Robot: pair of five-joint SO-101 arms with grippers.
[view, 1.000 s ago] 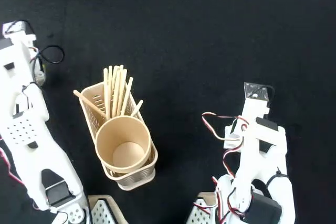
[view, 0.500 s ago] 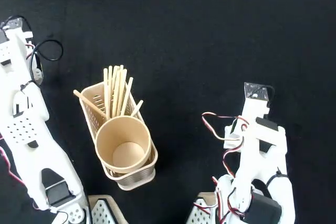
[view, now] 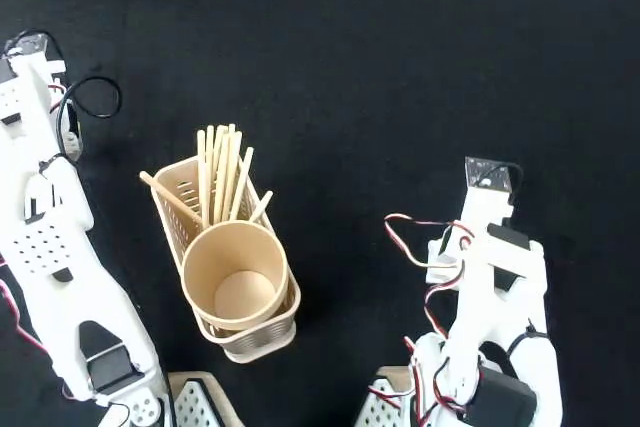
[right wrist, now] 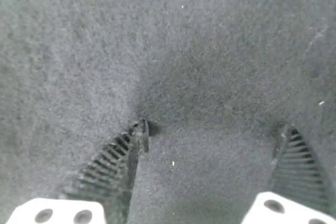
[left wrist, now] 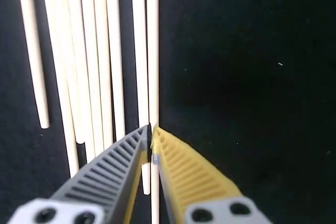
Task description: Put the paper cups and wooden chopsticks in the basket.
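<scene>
Tan slotted plastic basket (view: 255, 345) holds tan paper cup (view: 236, 272), pale wooden chopsticks (view: 222, 172). Left gripper (left wrist: 151, 129) pinched together, right gripper (right wrist: 214, 128) apart. Likely best: lift away slowly, no bumping chopsticks.

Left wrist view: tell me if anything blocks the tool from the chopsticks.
Nothing visible does. The left tool, shut, lines up with the chopsticks, with no other object across them. In the high view others already stand in the basket beside the cup.
</scene>
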